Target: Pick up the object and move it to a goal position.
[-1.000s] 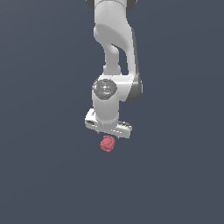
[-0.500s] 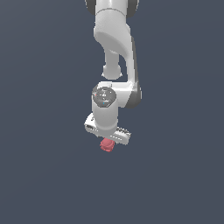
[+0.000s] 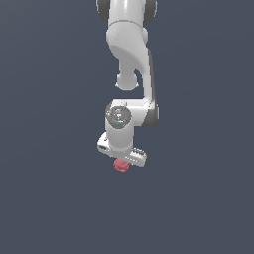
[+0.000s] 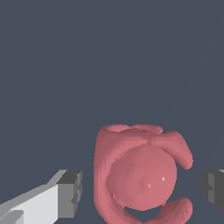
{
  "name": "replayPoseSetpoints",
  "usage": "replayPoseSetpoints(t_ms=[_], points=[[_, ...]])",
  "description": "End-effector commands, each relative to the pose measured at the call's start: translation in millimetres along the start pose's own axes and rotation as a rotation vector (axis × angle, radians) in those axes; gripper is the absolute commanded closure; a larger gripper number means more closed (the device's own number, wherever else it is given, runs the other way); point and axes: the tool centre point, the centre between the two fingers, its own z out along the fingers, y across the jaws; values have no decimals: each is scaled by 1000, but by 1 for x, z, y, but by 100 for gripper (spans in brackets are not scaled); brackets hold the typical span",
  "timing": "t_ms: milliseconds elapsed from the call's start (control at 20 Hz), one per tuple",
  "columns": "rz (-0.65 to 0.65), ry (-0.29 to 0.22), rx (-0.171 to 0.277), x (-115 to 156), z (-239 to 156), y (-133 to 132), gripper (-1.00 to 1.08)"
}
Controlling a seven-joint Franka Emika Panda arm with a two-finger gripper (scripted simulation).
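Tool (image 4: pixel 142 190) jaws wide, pads (image 4: pixel 70 192) either side of pink-red lumpy object (image 4: pixel 140 175), gaps both sides, no contact. Exterior view: object (image 3: pixel 121 165) just under white tool (image 3: pixel 122 159).

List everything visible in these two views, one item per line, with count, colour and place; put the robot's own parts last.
object: one, pinkish-red, lumpy and roundish, on the dark surface directly below the gripper, between the two fingers with a gap on each side.
surface: one, plain dark grey-blue, filling both views.
arm: one, white with dark joints, reaching down from the top of the exterior view.
gripper: one, white body with dark grey pads, open, lowered around the object.
fingers: two, one on either side of the object, neither touching it.
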Motion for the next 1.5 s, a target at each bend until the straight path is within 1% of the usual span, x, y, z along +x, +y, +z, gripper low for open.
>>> replayPoseSetpoints(t_ms=[0, 150, 350, 400, 1050, 1250, 1450], points=[[1, 0, 0, -1, 13, 0, -92], [2, 0, 0, 0, 22, 0, -92], [2, 0, 0, 1, 24, 0, -92], [2, 0, 0, 1, 24, 0, 108], [2, 0, 0, 0, 22, -1, 108], [2, 0, 0, -4, 11, -6, 108], [2, 0, 0, -12, -8, -16, 108]])
